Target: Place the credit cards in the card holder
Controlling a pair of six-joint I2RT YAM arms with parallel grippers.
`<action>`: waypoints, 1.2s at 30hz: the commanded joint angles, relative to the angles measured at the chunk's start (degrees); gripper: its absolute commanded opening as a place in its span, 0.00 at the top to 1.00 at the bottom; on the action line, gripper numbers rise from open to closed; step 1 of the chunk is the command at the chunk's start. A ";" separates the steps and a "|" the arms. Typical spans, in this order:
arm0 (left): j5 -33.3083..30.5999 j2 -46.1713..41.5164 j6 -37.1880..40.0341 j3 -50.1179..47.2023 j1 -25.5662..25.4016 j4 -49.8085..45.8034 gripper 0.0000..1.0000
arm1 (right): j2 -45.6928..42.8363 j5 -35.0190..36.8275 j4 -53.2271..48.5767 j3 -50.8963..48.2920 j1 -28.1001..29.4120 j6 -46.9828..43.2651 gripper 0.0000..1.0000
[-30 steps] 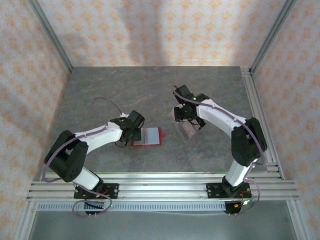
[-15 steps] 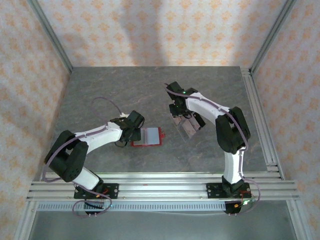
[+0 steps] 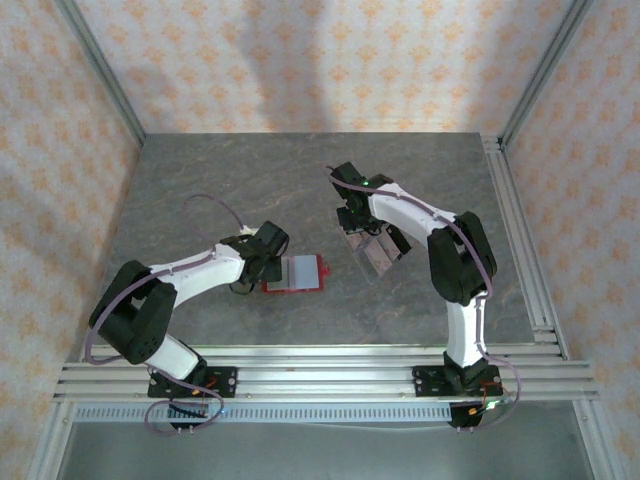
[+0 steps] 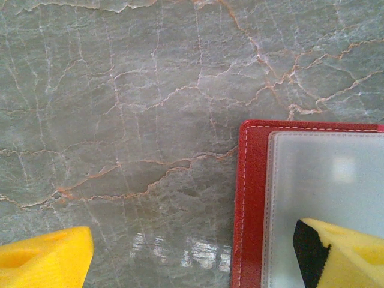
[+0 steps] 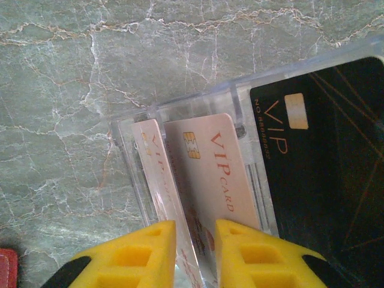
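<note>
Credit cards (image 5: 207, 174) stand in a clear tray (image 5: 128, 127), one between the narrowed right fingers (image 5: 129, 255), grip unclear; left fingers (image 4: 45, 258) spread.

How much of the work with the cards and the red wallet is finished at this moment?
Done: nothing stored yet; the card holder lies open and no card shows on its pale inside. In hand: the open left end effector straddles its edge; the right end effector brackets a tilted pink card in the clear tray, firm pinch unconfirmed. Remaining: move that card, the flat pink card and the black card over.
</note>
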 commanded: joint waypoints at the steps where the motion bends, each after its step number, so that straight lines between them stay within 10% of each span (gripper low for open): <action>1: -2.28 0.60 -1.33 -0.17 -0.52 -0.94 0.12 | 1.99 2.86 -2.32 1.15 0.83 -1.18 0.77; 23: -2.07 0.69 -1.42 -0.19 -0.44 -0.81 0.12 | 4.24 8.74 -3.79 3.26 3.26 -3.22 0.78; 36: -1.77 0.86 -1.25 -0.09 -0.46 -0.72 0.12 | 2.68 5.36 -4.15 4.62 3.26 -2.95 0.97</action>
